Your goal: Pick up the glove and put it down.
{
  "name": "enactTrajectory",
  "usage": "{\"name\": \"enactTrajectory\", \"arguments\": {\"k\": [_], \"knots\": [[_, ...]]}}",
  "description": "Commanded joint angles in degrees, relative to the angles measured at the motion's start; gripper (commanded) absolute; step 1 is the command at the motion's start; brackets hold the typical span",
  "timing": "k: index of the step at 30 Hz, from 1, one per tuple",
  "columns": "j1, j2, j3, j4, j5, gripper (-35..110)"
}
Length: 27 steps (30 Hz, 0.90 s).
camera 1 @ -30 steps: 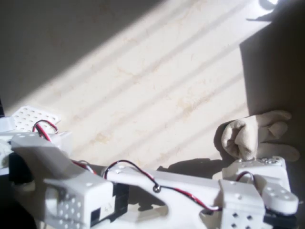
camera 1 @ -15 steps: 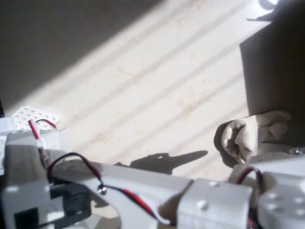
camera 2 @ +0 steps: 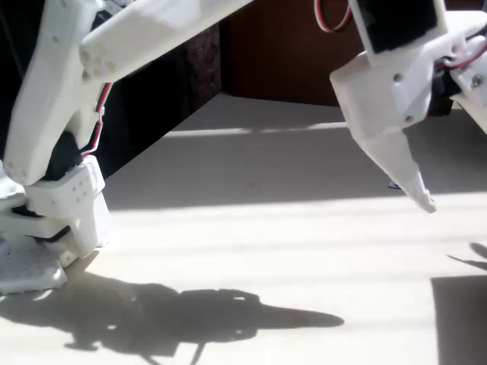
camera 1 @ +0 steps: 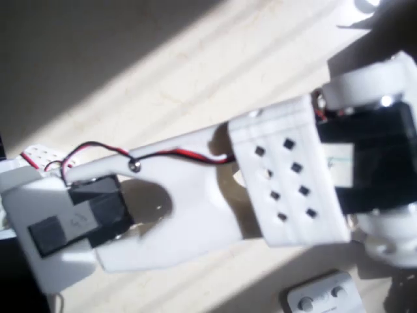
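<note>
White two-finger gripper (camera 2: pixel 423 199) hanging above sunlit cream table (camera 2: pixel 251 251) at right in fixed view, jaw state unclear, can't tell.

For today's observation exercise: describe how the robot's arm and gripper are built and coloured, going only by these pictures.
The arm is white plastic with blocky, rounded links, and black servo motors sit inside them. A twisted red, black and white cable runs along it. One link carries rows of small square holes. In the fixed view the gripper shows a white finger tapering to a point.
</note>
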Motion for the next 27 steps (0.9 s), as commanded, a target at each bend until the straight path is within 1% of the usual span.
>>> {"name": "enactTrajectory", "arguments": {"k": [1, 5, 8, 16, 27], "knots": [[-0.79, -2.46, -1.23, -3.43, 1.05, 26], [-0.44, -6.94, -1.23, -8.26, 1.05, 26], [-0.44, -10.63, -0.70, -9.93, 0.88, 26], [-0.79, -17.58, -1.23, -10.11, 0.70, 26], [-0.62, -17.84, -1.23, -10.11, 0.35, 25]]}}
